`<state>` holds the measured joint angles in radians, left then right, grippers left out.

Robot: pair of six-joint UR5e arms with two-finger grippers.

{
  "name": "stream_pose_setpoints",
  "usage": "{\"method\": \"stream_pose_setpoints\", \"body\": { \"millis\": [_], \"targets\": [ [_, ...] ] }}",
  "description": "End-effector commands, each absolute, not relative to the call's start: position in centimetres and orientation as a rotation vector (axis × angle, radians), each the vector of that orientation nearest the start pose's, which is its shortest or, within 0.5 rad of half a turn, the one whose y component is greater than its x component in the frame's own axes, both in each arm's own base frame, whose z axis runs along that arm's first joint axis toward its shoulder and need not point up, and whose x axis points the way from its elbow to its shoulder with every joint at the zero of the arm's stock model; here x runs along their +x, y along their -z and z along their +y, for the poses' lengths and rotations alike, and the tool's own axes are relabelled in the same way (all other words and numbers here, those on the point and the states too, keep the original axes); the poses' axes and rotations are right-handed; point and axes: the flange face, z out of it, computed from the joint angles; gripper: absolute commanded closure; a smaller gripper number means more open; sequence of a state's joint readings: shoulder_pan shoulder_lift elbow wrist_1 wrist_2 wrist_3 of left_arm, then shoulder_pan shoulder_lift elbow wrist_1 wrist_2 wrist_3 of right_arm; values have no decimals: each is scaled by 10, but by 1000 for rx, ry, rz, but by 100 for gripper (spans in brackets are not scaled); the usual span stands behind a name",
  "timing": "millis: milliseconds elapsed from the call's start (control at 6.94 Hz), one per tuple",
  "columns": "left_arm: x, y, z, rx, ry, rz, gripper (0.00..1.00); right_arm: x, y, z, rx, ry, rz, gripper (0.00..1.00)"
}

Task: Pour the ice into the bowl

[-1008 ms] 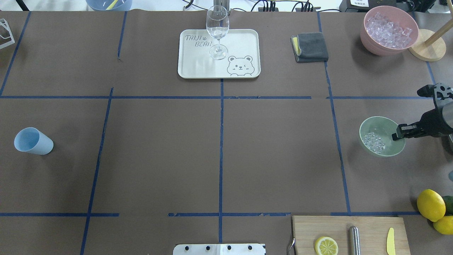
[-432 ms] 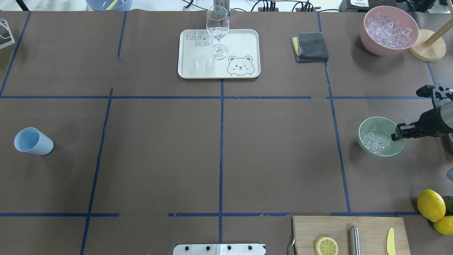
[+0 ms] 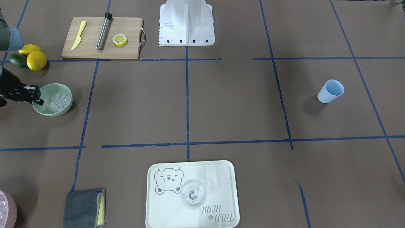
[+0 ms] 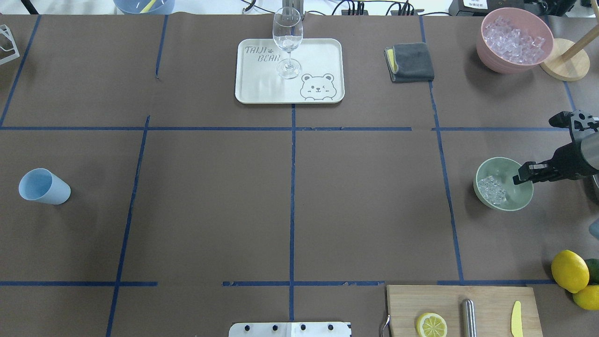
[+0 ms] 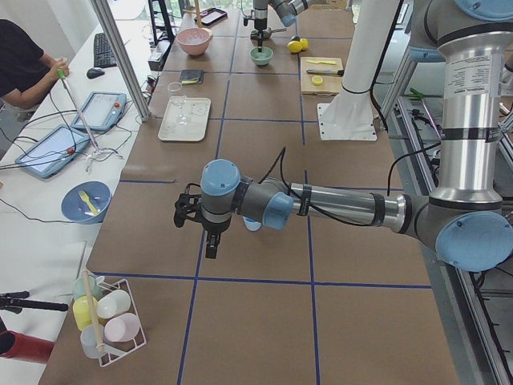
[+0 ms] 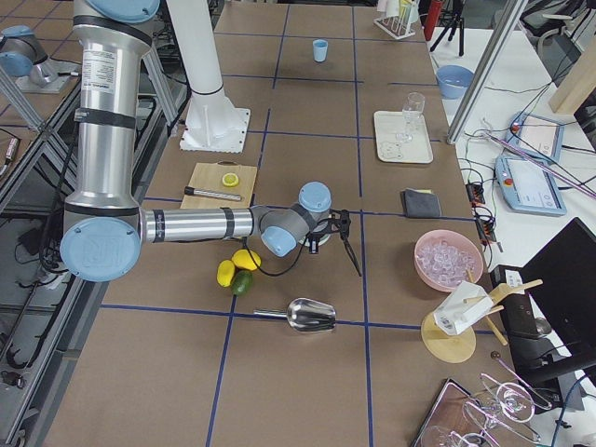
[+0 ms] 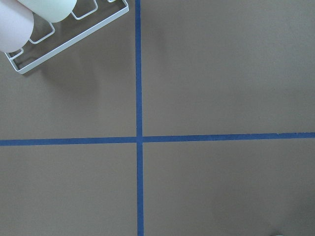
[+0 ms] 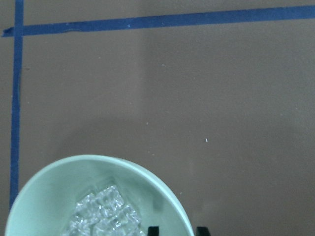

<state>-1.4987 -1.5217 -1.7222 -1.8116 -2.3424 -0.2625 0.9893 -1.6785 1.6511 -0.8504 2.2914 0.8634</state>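
Observation:
The mint-green bowl (image 4: 500,164) stands at the table's right side, with a small heap of clear ice (image 4: 492,189) inside. It also shows in the front view (image 3: 60,110) with the ice (image 3: 60,100). My right gripper (image 4: 518,178) comes in from the right and is opening at the bowl's right rim. In the right wrist view its two fingertips (image 8: 153,230) straddle the bowl's rim (image 8: 49,196) beside the ice (image 8: 103,216). My left gripper (image 5: 210,241) hangs over bare table far to the left. I cannot tell whether it is open or shut.
A pink bowl (image 4: 486,51) full of ice and a wooden stand (image 4: 565,65) are at the back right. A grey cloth (image 4: 412,62), a tray (image 4: 318,51) with a wine glass (image 4: 287,37), a blue cup (image 4: 43,186), lemons (image 4: 569,270) and a cutting board (image 4: 449,297) are around.
The bowl and my right gripper have shifted slightly, and the bowl sits a little lower and more level. Nothing else moved.

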Motion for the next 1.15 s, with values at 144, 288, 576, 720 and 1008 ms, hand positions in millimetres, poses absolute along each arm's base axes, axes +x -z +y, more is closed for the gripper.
{"method": "stream_pose_setpoints", "body": {
  "millis": [144,288,576,720,1008],
  "targets": [
    [-30,-587,-485,188,41,804,0,-149,-564,-445,28,-76,-1033,0],
    [-30,-589,-485,185,40,804,0,-131,-562,-454,43,-85,-1023,0],
    [-31,-609,-478,222,-125,781,0,-87,-577,-467,62,-67,-959,0],
    [-36,-611,-478,219,-121,779,0,-61,-583,-478,73,-22,-919,0],
    [-55,-632,-480,185,-67,780,0,-8,-592,-495,62,68,-848,0]
  ]
}}
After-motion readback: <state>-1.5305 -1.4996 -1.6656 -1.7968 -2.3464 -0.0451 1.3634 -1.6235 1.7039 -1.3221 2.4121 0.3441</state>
